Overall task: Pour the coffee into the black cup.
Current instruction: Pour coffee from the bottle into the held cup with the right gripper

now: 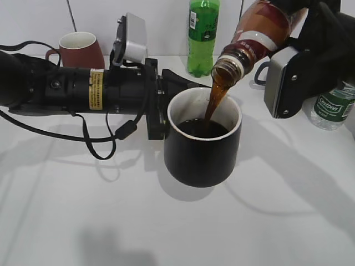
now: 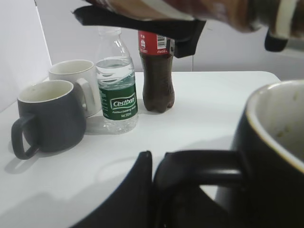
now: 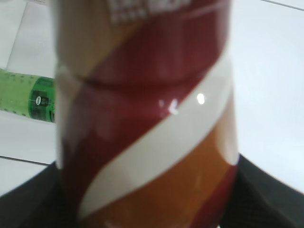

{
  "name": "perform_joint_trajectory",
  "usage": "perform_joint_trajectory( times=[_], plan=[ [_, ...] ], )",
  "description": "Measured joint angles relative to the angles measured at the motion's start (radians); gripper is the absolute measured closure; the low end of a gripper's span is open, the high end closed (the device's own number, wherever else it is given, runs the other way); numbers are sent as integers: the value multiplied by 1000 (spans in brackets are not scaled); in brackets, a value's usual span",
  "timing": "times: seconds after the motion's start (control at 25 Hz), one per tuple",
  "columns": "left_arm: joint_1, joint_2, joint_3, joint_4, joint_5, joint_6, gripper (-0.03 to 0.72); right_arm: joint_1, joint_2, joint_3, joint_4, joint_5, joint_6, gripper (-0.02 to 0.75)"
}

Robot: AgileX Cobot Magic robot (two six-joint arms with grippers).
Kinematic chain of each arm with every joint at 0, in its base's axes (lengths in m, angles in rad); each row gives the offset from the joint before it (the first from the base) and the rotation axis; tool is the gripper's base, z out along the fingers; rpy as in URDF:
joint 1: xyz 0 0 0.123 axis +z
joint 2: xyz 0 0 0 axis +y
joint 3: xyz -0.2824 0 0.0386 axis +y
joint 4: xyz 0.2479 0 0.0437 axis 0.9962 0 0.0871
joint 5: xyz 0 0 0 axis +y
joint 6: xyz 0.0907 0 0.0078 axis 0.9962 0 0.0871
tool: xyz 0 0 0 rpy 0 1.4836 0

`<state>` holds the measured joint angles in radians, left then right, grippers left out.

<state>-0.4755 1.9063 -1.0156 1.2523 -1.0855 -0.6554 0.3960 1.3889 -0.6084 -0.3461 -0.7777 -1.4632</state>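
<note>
The black cup [image 1: 202, 152] hangs above mid-table with dark coffee [image 1: 202, 128] inside. My left gripper [image 1: 158, 113] is shut on its black handle [image 2: 209, 168], which shows in the left wrist view beside the cup's wall [image 2: 270, 156]. My right gripper [image 1: 302, 33] is shut on the brown coffee bottle [image 1: 260, 30], tilted mouth-down above the cup. A brown stream [image 1: 215, 98] runs from its open neck into the cup. The bottle's swirl label [image 3: 142, 118] fills the right wrist view; the bottle also crosses the top of the left wrist view [image 2: 190, 9].
A green bottle [image 1: 203, 36] and a maroon mug [image 1: 77, 50] stand at the back. A water bottle [image 1: 333, 108] is at the right; it also shows in the left wrist view [image 2: 118, 92], with a cola bottle [image 2: 157, 71], a grey mug [image 2: 47, 116] and a white mug [image 2: 76, 83].
</note>
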Motion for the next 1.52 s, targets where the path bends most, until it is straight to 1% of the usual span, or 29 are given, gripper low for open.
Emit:
perform_joint_trajectory(
  times=[0.28,0.68,0.76,0.92,1.12,1.24,1.4,1.52],
  plan=[
    [0,0,0,2,0,0,652,0,-1,0,0,-4,-40,203],
    [0,0,0,2,-1,1,652,0,-3,0,0,-8,-42,203],
    [0,0,0,2,-8,1,652,0,-3,0,0,-8,-18,203],
    [0,0,0,-8,-14,1,652,0,-3,0,-4,-8,117,203],
    [0,0,0,-51,-14,3,652,0,-3,0,-79,-8,315,203],
    [0,0,0,-58,-14,3,652,0,-3,0,-100,-8,448,203],
    [3,0,0,-58,-31,3,652,0,-3,0,-104,-8,689,203],
    [28,-16,1,-52,-37,3,652,0,-3,0,-105,-8,928,203]
  ],
)
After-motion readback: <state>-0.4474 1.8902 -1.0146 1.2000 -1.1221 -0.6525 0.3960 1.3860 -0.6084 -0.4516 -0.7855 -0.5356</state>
